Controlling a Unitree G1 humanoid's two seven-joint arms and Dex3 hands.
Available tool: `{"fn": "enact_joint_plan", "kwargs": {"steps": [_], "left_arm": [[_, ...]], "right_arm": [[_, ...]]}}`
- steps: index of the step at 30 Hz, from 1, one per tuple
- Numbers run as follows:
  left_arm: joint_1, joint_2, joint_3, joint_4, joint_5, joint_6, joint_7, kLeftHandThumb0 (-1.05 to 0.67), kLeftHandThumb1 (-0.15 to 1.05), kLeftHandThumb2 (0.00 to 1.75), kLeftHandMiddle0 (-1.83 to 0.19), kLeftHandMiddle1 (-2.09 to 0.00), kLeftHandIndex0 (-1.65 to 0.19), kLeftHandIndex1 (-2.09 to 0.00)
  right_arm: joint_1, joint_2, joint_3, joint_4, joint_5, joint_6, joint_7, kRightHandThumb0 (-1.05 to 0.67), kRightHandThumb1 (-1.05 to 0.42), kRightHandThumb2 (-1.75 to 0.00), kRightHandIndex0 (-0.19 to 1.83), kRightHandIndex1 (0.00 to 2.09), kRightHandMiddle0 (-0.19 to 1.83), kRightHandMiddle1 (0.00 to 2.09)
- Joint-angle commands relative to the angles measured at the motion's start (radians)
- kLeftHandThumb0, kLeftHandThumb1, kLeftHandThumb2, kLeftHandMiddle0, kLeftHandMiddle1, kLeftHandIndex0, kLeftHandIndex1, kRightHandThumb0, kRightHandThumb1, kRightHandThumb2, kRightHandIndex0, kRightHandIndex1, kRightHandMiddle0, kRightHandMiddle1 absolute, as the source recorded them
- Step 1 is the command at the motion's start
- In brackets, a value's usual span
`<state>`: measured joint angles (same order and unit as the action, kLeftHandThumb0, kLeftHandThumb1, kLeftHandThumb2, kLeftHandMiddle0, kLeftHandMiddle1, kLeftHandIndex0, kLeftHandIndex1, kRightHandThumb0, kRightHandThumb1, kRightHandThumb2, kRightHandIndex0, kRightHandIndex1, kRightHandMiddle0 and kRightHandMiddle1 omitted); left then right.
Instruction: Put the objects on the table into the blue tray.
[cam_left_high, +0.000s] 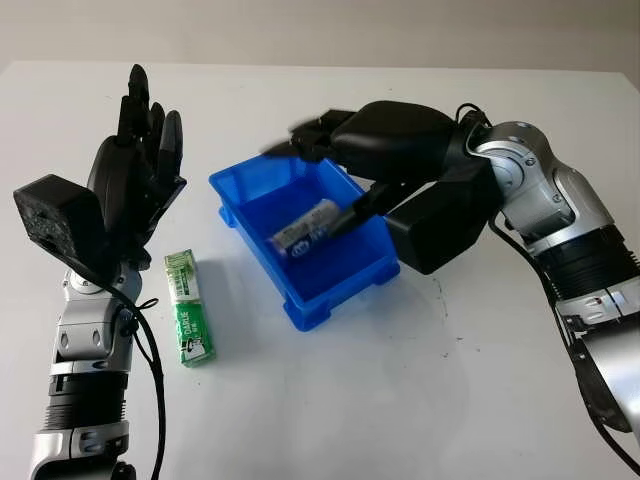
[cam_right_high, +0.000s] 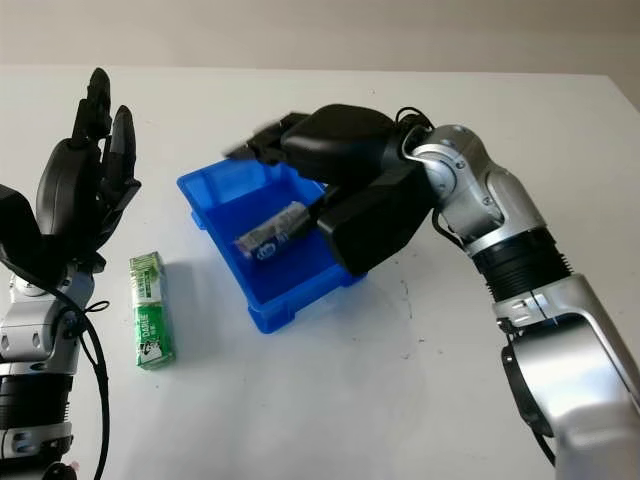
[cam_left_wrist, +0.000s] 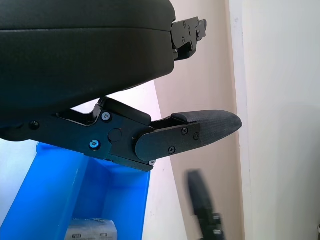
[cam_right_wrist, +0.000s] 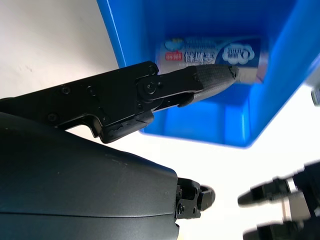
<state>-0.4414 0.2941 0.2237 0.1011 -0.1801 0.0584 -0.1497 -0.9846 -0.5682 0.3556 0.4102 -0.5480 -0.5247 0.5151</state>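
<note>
toothpaste (cam_left_high: 305, 229) lies in the blue tray (cam_left_high: 236, 195) just under the right hand (cam_left_high: 345, 150), which is open above it, while the green box (cam_left_high: 187, 307) sits on the table (cam_left_high: 420, 380) beside the raised, open left hand (cam_left_high: 135, 165).

The green box (cam_left_high: 189, 320) lying at the lower left of the left eye view carries white capital letters that seem to read "DARLIE", though they are small; the tube (cam_right_wrist: 215, 55) in the blue tray (cam_right_wrist: 280, 75), at the upper right of the right wrist view, bears white Chinese characters too blurred to read.
</note>
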Motion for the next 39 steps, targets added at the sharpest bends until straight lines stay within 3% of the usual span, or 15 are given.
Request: {"fn": "enact_joint_plan", "kwargs": {"steps": [1, 8, 19, 27, 39], "left_arm": [[0.004, -0.003, 0.002, -0.010, 0.002, -0.007, 0.003, -0.71, 1.05, 0.61, 0.19, -0.02, 0.19, 0.00], [0.010, -0.003, -0.002, -0.018, 0.012, -0.007, 0.009, -0.71, 1.05, 0.61, 0.19, -0.03, 0.19, 0.00], [0.009, -0.003, 0.001, -0.015, 0.005, 0.004, 0.010, -0.71, 1.05, 0.62, 0.19, -0.03, 0.19, 0.00], [0.000, 0.005, 0.006, 0.002, -0.002, -0.004, -0.004, -0.69, 1.05, 0.62, 0.19, -0.03, 0.19, 0.00], [-0.017, 0.008, 0.006, 0.023, -0.007, -0.012, -0.017, -0.71, 1.05, 0.60, 0.19, -0.01, 0.19, 0.00]], "right_arm": [[0.009, -0.008, -0.023, -0.007, 0.009, -0.024, -0.037, -0.77, -1.05, -0.25, -0.19, 0.00, -0.19, 0.02], [0.056, -0.002, -0.104, -0.009, 0.084, -0.030, -0.130, -0.79, -1.05, -0.30, -0.19, 0.00, -0.19, 0.00], [0.223, 0.065, -0.315, -0.056, 0.363, 0.326, -0.170, -0.86, -1.05, -0.59, -0.19, 0.00, -0.19, 0.00], [0.289, 0.158, -0.472, -0.079, 0.586, 0.486, -0.227, -0.78, -1.05, -0.60, -0.19, 0.00, -0.19, 0.00], [0.335, 0.203, -0.522, -0.092, 0.655, 0.551, -0.289, -0.78, -1.05, -0.66, -0.19, 0.00, -0.19, 0.00]]}}
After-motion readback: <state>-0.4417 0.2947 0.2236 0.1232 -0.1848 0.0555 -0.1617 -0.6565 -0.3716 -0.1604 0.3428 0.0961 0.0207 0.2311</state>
